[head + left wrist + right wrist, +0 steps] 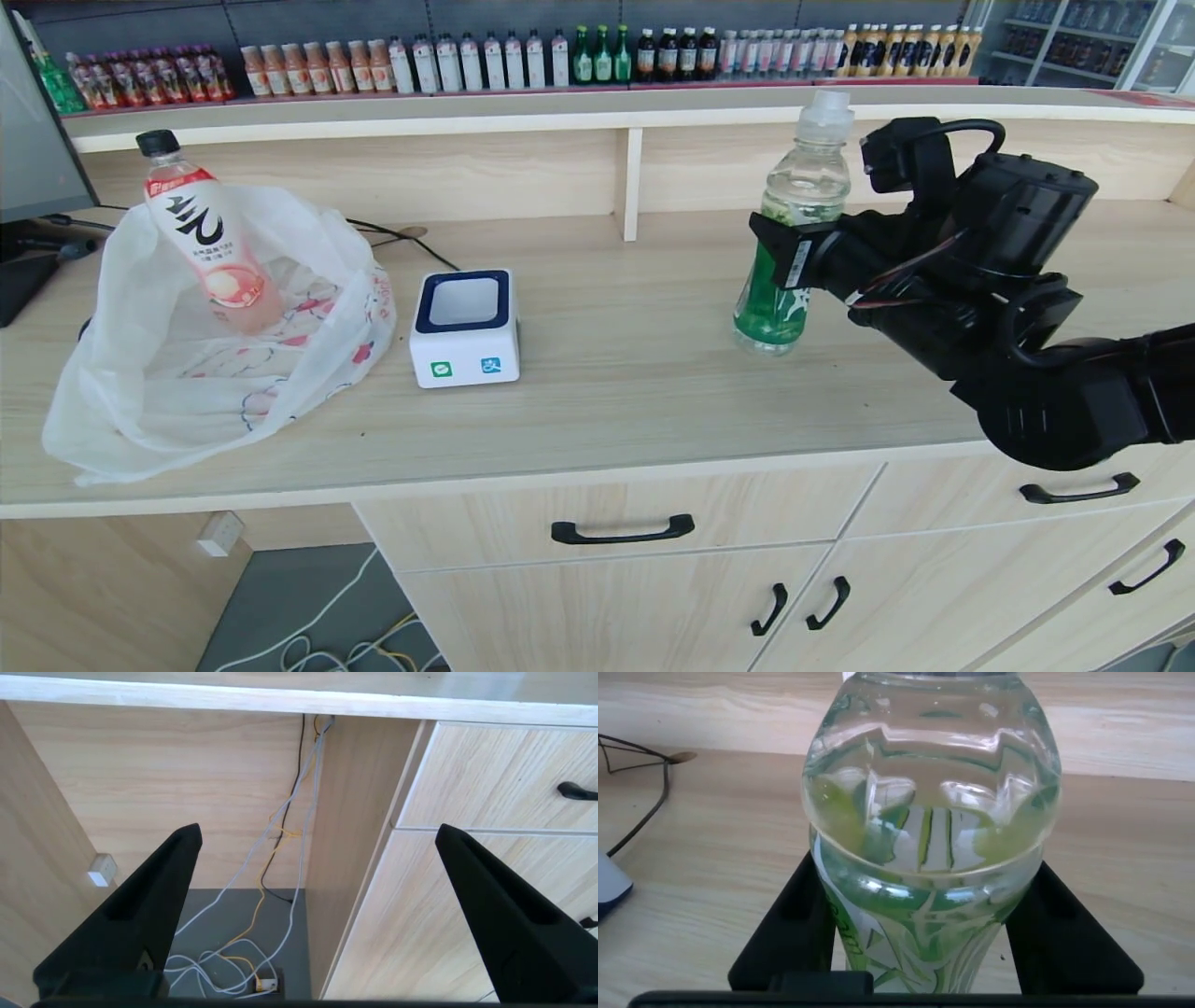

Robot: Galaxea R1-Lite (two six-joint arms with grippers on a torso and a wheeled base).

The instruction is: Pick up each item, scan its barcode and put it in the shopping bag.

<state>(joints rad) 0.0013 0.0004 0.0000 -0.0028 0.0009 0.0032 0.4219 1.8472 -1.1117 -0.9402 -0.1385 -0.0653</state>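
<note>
white shopping bag [140, 392] at worktop [607, 401] left holds pink bottle [224, 252]; scanner [465, 327] just beside. left pincer [308, 905] released, below worktop. right pincer [792, 254] grasping green bottle [805, 187], upright at right. likely risk: smooth bottle slipping, or barcode turned away from scanner.

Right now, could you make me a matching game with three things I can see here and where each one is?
Things:
1. pink bottle
2. green bottle
3. scanner

Places:
A. gripped in the right hand
B. on the counter, between the two bottles
C. standing in the shopping bag

Pairs: 1-C, 2-A, 3-B.
</note>
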